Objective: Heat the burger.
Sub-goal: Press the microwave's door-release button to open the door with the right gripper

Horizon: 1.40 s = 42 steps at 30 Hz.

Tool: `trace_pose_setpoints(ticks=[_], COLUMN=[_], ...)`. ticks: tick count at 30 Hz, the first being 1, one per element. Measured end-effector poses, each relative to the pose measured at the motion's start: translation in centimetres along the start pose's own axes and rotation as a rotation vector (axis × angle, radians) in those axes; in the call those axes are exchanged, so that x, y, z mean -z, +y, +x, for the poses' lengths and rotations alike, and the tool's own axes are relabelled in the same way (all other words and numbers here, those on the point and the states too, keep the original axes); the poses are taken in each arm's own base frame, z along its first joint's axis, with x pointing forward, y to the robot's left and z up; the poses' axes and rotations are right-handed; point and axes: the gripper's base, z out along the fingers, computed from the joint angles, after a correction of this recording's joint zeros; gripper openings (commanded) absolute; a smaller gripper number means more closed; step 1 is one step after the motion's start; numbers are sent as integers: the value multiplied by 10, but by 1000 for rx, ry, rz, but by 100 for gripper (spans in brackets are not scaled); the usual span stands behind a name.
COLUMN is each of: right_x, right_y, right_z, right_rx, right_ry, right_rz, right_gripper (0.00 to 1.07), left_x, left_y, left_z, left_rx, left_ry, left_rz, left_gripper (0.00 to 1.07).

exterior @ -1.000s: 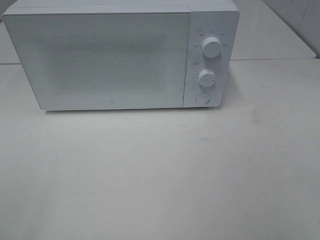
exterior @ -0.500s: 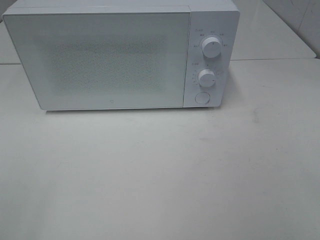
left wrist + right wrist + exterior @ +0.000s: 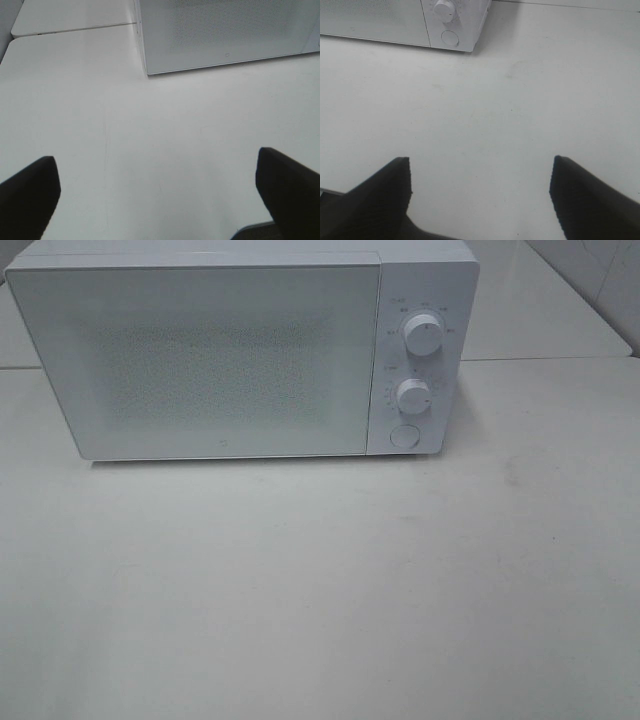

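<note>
The burger is out of view in every frame. A white microwave (image 3: pixel 230 350) stands at the back of the table with its door shut, two round knobs (image 3: pixel 423 337) and a round button on its right panel. Neither arm shows in the high view. In the left wrist view my left gripper (image 3: pixel 157 187) is open over bare table, with the microwave's lower left corner (image 3: pixel 220 35) ahead of it. In the right wrist view my right gripper (image 3: pixel 481 187) is open and empty, with the microwave's knob panel (image 3: pixel 451 25) ahead.
The white table (image 3: pixel 320 580) stretches in front of the microwave. A seam to a second tabletop (image 3: pixel 75 27) runs beside the microwave's left side. A tiled wall (image 3: pixel 600 280) rises at the back right.
</note>
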Motion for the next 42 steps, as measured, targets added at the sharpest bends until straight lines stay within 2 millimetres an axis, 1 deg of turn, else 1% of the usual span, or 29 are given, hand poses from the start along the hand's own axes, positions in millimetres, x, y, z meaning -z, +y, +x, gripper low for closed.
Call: trace_pose_setpoints(ticks=[4,6,8,9,10,12,13,14,15,16,18,19,20,21,23,24,25,26,27,28,29,30,31,32,34,37,38,40,42], right_x=[2,-2,-5,-11,-11,-22,-22,-30,-30,-38,-41,-50,-50,-59,-63,-73,-77,-77,-87,-93,-93,-105,-111,-111,-133,-139,-150,-155,-168], right_y=[0,0,0,0,0,-1,-1,-2,-2,-3,-3,-4,-4,-5,-6,-7,-7,-7,-8,-9,-9,-10,-10,-10,-12,-13,-14,-15,-16], right_z=[-6,-18,-22,-31,-31,-44,-44,-53,-53,-61,-64,-72,-72,-80,-83,-90,-92,-92,-97,-100,-100,-104,-106,-106,-112,-114,-117,-119,-123], right_rx=[-1,-8,-9,-13,-13,-19,-19,-22,-22,-25,-26,-29,-29,-31,-32,-34,-35,-35,-37,-38,-38,-40,-41,-41,-43,-43,-44,-44,-44], right_ry=[-40,-74,-80,-86,-86,-106,-106,-120,-120,-133,-139,-155,-155,-173,-178,-193,-196,-196,-206,-207,-207,-199,-200,-200,-211,-218,-241,-255,-300], right_rz=[-2,-6,-7,-6,-6,-4,-4,-2,-2,1,3,7,7,11,12,16,18,18,22,24,24,27,29,29,37,40,45,48,55], right_gripper=[76,76,76,76,76,76,76,76,76,76,76,76,76,76,76,76,76,76,76,76,76,76,76,76,76,76,76,76,76], left_x=[0,0,0,0,0,0,0,0,0,0,0,0,0,0,0,0,0,0,0,0,0,0,0,0,0,0,0,0,0], left_y=[0,0,0,0,0,0,0,0,0,0,0,0,0,0,0,0,0,0,0,0,0,0,0,0,0,0,0,0,0], left_z=[0,0,0,0,0,0,0,0,0,0,0,0,0,0,0,0,0,0,0,0,0,0,0,0,0,0,0,0,0], left_rx=[0,0,0,0,0,0,0,0,0,0,0,0,0,0,0,0,0,0,0,0,0,0,0,0,0,0,0,0,0], left_ry=[0,-1,-1,-1,-1,-1,-1,-1,-1,-1,-1,-1,-1,-1,-1,-1,-1,-1,-1,-1,-1,-1,-1,-1,-1,-1,-1,-1,-1], left_rz=[0,0,0,0,0,0,0,0,0,0,0,0,0,0,0,0,0,0,0,0,0,0,0,0,0,0,0,0,0], left_gripper=[100,100,100,100,100,100,100,100,100,100,100,100,100,100,100,100,100,100,100,100,100,100,100,100,100,100,100,100,100])
